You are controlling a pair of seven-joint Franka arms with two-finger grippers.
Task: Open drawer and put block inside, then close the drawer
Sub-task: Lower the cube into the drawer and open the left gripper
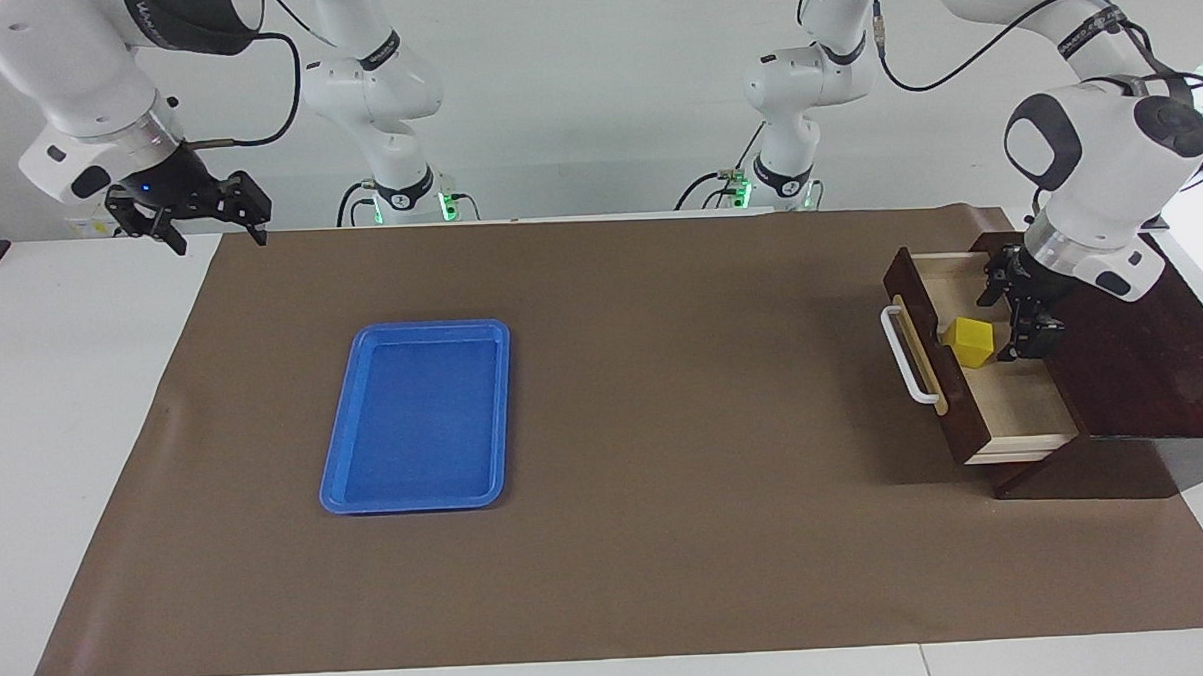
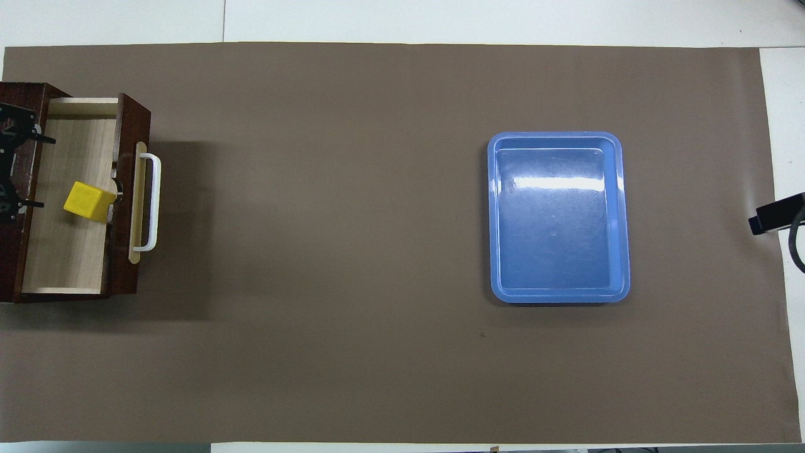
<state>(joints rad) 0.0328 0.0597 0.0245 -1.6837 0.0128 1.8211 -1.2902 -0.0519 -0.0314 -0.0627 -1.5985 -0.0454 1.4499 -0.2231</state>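
Note:
The drawer [image 1: 1024, 403] [image 2: 69, 251] of the dark brown box [image 1: 1133, 359] stands pulled out, its white bar handle [image 1: 907, 355] [image 2: 149, 201] toward the middle of the table. The yellow block [image 1: 968, 342] [image 2: 88, 201] rests on the drawer's pale floor, close against the inside of the front panel. My left gripper [image 1: 1013, 312] [image 2: 28, 170] hangs open over the drawer's inner end, beside the block and apart from it. My right gripper [image 1: 192, 217] waits open, raised over the right arm's end of the table.
A flat blue tray [image 1: 419, 414] [image 2: 558, 217] with nothing in it lies on the brown mat [image 1: 668, 536], toward the right arm's end. The box sits at the mat's edge at the left arm's end.

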